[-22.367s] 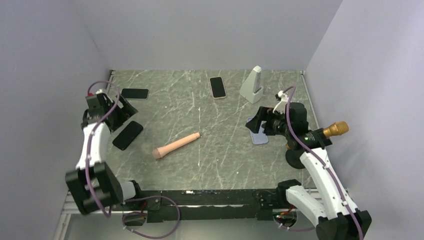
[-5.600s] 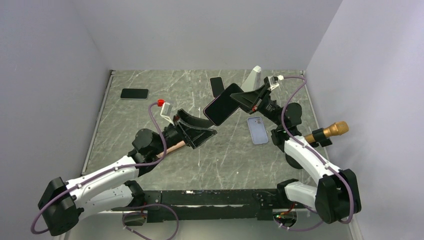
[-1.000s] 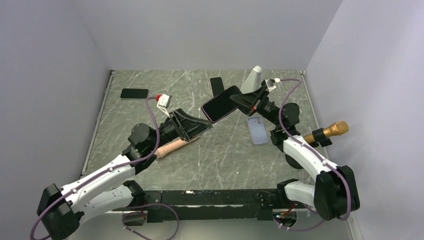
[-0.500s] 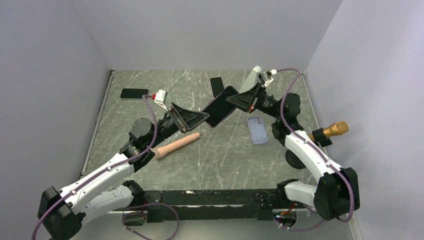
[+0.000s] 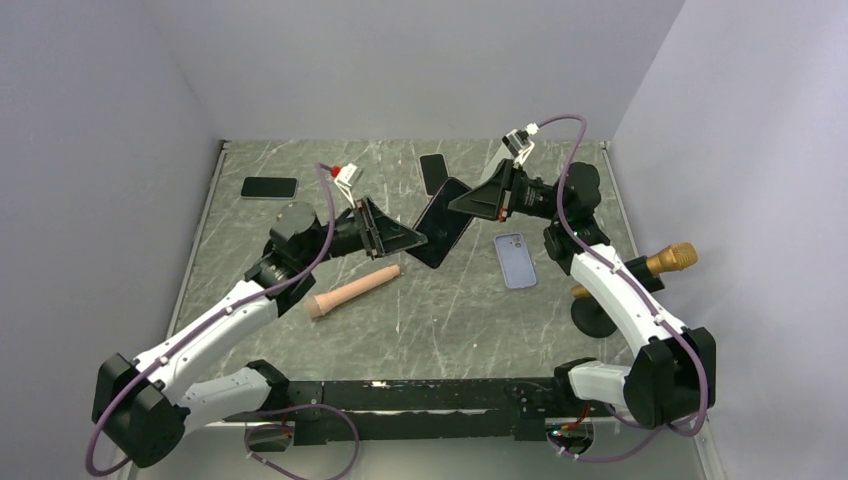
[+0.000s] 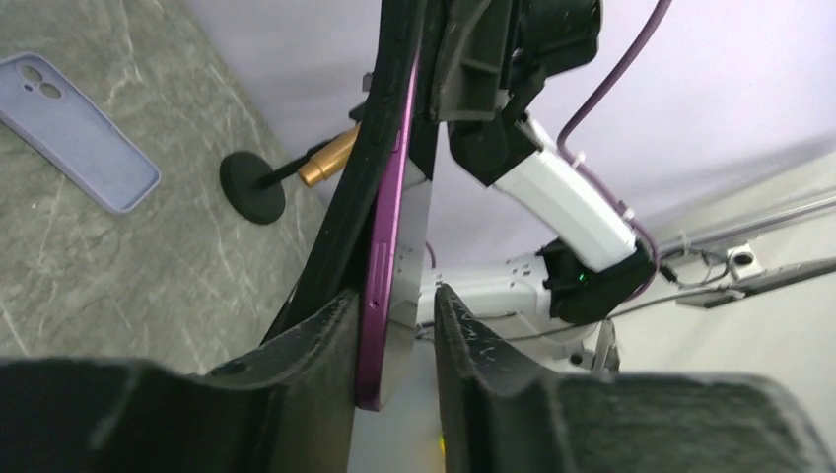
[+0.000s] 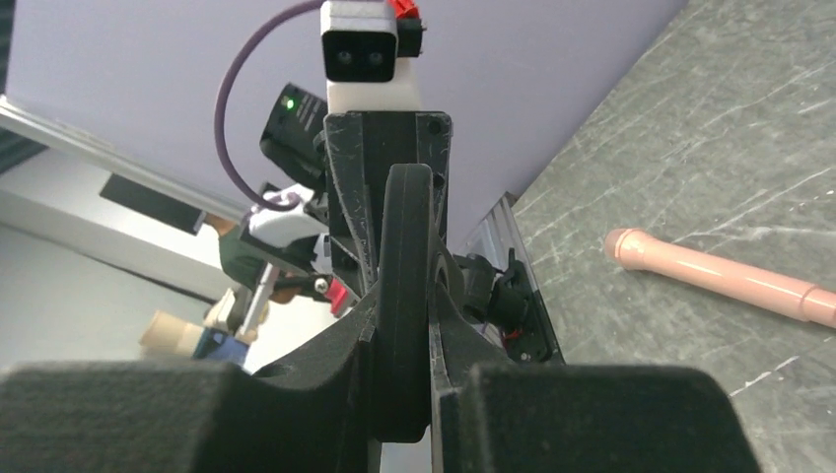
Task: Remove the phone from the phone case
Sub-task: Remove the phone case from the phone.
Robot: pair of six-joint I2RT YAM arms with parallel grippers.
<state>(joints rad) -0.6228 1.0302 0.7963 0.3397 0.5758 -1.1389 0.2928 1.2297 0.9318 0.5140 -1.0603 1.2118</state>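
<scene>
One marbled green table point(image 5: 470, 330) carries everything, and my two arms reach in over it, the left arm point(image 5: 215, 325) and the right arm point(image 5: 625, 300) meeting in the air above its middle. I count one gold microphone point(image 5: 668, 259) on a round black foot at the right edge. One white stand point(image 5: 495, 172) is at the back, partly hidden behind my right wrist, and one pink rod point(image 5: 352, 291) lies flat near my left forearm. There are three phones: a black phone point(image 5: 269, 187) lying at the back left, a pale-rimmed phone point(image 5: 432, 172) at the back middle, and the phone point(image 5: 443, 225) I hold tilted in the air between my grippers, clear of the table. There are two cases: a lavender case point(image 5: 513, 260) lying flat just right of the held phone, and the black case point(image 6: 350, 227) along the back of that phone's purple frame. My right gripper point(image 5: 458, 205) is pressed together on the upper end, its fingers point(image 7: 296, 394) pinching the case's black edge. My left gripper point(image 5: 418, 240) has its fingers point(image 6: 296, 384) on either side of the phone's lower end, closing on it with a gap I can see. From my right wrist the phone shows only edge-on. My left fingers cover the lower end of the black case, so I cannot tell whether the case sits between them.
</scene>
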